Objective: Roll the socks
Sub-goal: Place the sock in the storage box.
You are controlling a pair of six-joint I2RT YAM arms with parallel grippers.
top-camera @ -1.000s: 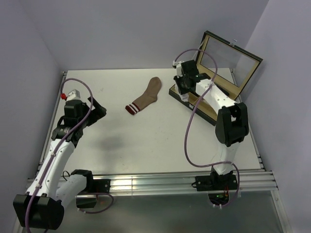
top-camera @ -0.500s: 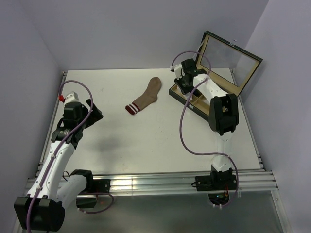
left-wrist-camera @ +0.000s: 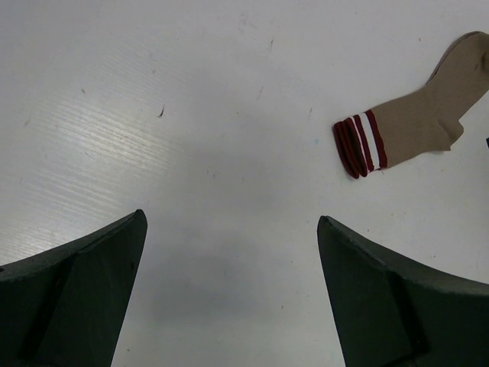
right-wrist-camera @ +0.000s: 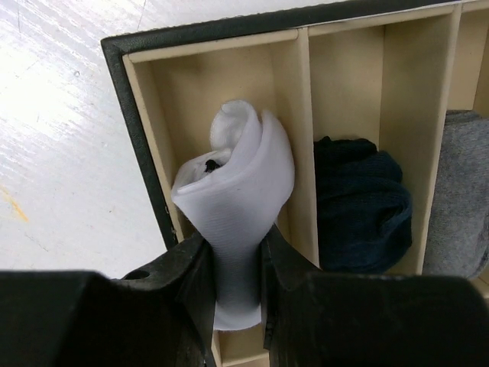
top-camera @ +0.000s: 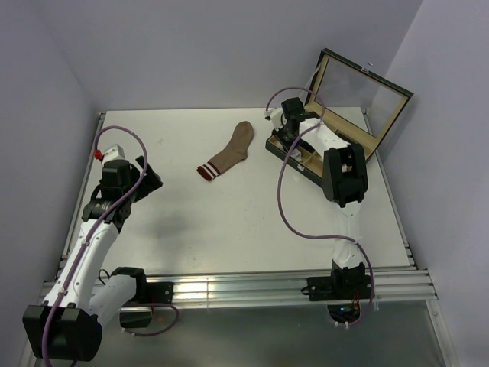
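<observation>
Right pincer [right-wrist-camera: 238,279] advanced, gripping white sock [right-wrist-camera: 238,180]

Rolled white sock [right-wrist-camera: 241,202] pinched between the fingers of the right gripper [right-wrist-camera: 237,264], pointing into the end compartment of a dark-rimmed box [right-wrist-camera: 126,84] with cream dividers. In the next compartment, a dark roll [right-wrist-camera: 359,206]; one further along, at the frame's edge, a grey roll [right-wrist-camera: 456,199]. Left of the box, white table [right-wrist-camera: 53,153]. Contact between sock and compartment floor hidden.
</observation>
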